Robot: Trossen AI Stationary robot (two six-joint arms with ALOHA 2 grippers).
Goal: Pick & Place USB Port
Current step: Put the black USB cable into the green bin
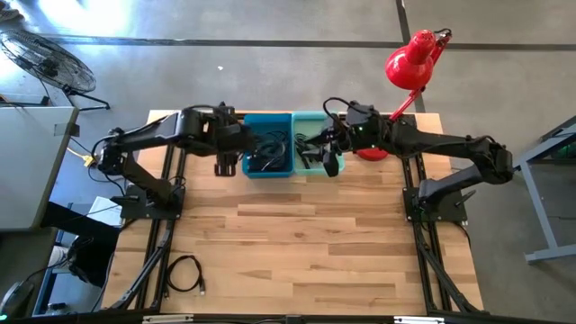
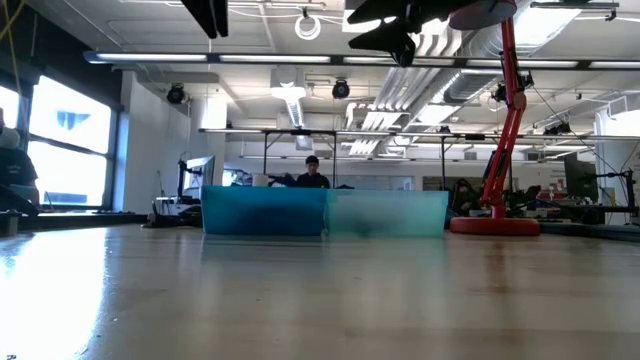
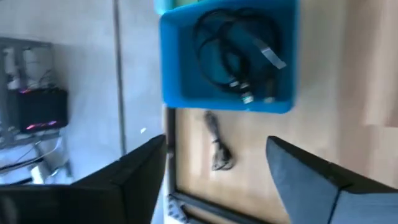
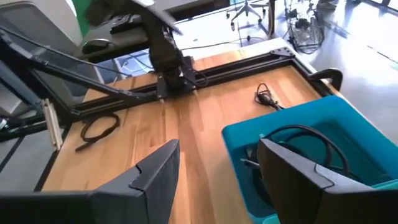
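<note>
Left gripper [image 3: 214, 171]: fingers spread, empty
USB cable [image 3: 217, 146]: on the table beneath left gripper, beside blue bin [image 3: 171, 68]
Right gripper [image 4: 217, 180]: fingers apart, empty, over teal bin [image 1: 310, 126]

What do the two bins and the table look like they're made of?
Bins: likely plastic, since in the low view their blue and teal walls look slightly translucent and smooth. Table: wood planks, with visible grain and seams, and a light sheen suggesting a sealed finish.

red desk lamp [image 1: 409, 61] stands near the right arm
</note>
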